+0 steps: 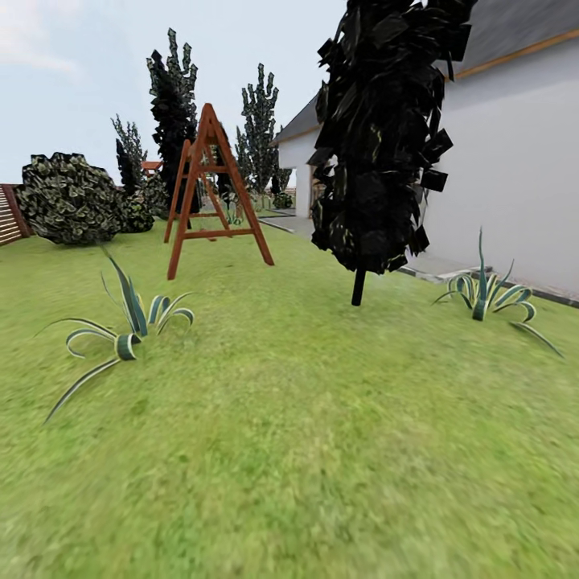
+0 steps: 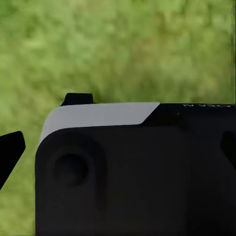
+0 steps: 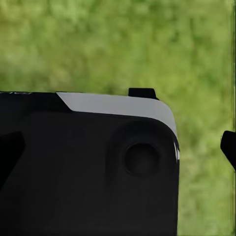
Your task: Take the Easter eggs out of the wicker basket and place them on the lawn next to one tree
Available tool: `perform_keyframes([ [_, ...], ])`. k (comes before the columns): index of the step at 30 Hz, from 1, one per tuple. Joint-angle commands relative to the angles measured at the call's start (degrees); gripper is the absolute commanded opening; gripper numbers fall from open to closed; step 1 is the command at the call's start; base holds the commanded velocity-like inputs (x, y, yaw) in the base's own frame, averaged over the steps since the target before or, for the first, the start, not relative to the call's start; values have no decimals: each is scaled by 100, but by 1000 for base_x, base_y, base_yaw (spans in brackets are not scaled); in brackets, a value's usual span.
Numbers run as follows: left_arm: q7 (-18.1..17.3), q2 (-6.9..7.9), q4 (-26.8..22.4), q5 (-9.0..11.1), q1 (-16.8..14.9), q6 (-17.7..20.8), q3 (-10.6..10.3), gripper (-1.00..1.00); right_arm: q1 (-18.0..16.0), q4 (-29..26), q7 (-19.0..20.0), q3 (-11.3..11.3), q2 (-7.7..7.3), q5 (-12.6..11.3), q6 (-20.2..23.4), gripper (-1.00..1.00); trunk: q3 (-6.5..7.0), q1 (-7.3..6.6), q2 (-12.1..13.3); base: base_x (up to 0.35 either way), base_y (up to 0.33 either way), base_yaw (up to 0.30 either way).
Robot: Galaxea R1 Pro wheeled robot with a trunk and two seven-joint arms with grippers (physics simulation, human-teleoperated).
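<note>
You are looking out over the lawn (image 1: 305,450), which fills the lower half of the head view and blurs toward the near edge. Ahead and a little right stands a narrow dark conifer (image 1: 386,137) on a thin black stem; its top is cut off by the frame. Beyond it runs the pale wall of a house (image 1: 515,177), its grey roof clipped at the corner. Left of the conifer stands a red-brown wooden A-frame (image 1: 213,189), with more dark conifers (image 1: 173,112) behind it. A rounded bush (image 1: 68,197) sits at far left beside a sliver of slatted fence (image 1: 10,213), mostly out of frame. Two striped spiky plants grow from the grass: one at near left (image 1: 129,330), another at right (image 1: 482,293) near the house.

The left wrist view is largely blocked by a black and grey housing (image 2: 132,172) over blurred grass; dark slivers at both edges may be fingers of the left gripper (image 2: 118,147), but you cannot tell whether it is released or clenched. The right wrist view is blocked likewise by its own housing (image 3: 88,167), and the right gripper (image 3: 118,147) is just as hard to read.
</note>
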Motion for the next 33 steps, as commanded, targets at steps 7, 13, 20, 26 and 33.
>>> perform_keyframes([
  [7,6,-1,-13,12,4,3,1,100,-3,4,1,3,1,3,-18,100,-5,3,-2,253,-210,0],
  [13,6,-2,-13,12,2,3,-3,100,-3,4,1,3,-4,3,-18,100,-5,3,-2,253,-210,0],
  [20,2,-1,-13,12,3,3,-3,100,-3,1,1,3,-7,3,-18,100,-5,3,-2,261,-196,0],
  [26,-2,-1,-13,12,2,3,-4,100,-3,3,1,3,-5,3,-18,100,-5,3,-2,303,-118,0],
  [33,-3,-1,-13,12,3,3,-4,100,-3,8,1,-5,0,-3,-18,100,-5,3,-2,313,-87,0],
])
